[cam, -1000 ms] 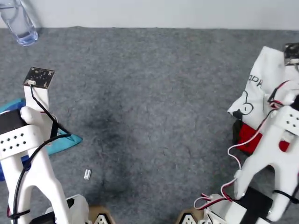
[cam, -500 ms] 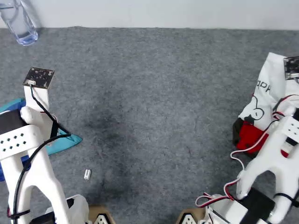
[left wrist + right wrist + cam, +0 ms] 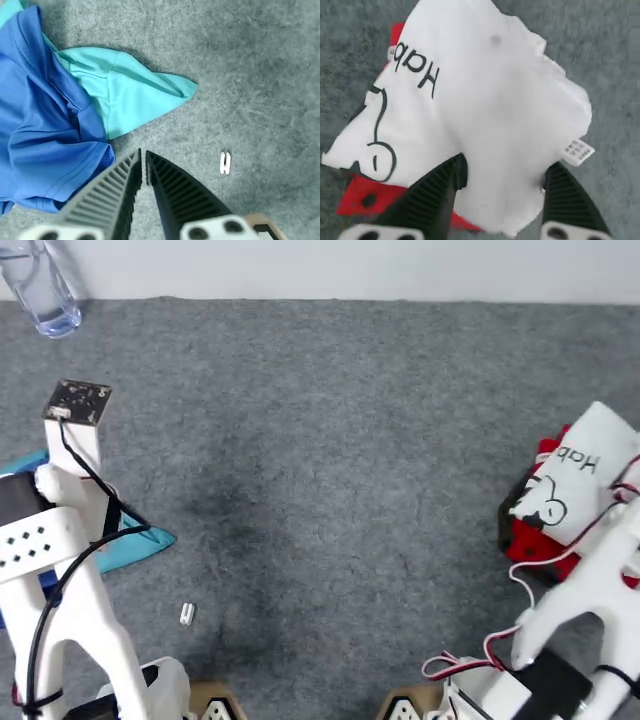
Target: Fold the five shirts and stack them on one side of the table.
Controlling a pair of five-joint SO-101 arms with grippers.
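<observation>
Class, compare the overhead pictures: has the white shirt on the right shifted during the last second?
Yes. The white shirt has slid away from the table's far edge, toward the near side, covering less of the red shirt.

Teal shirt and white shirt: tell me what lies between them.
In the high view, bare grey table runs between the teal shirt and the white shirt; a small white clip lies just off that line, near the teal one.
</observation>
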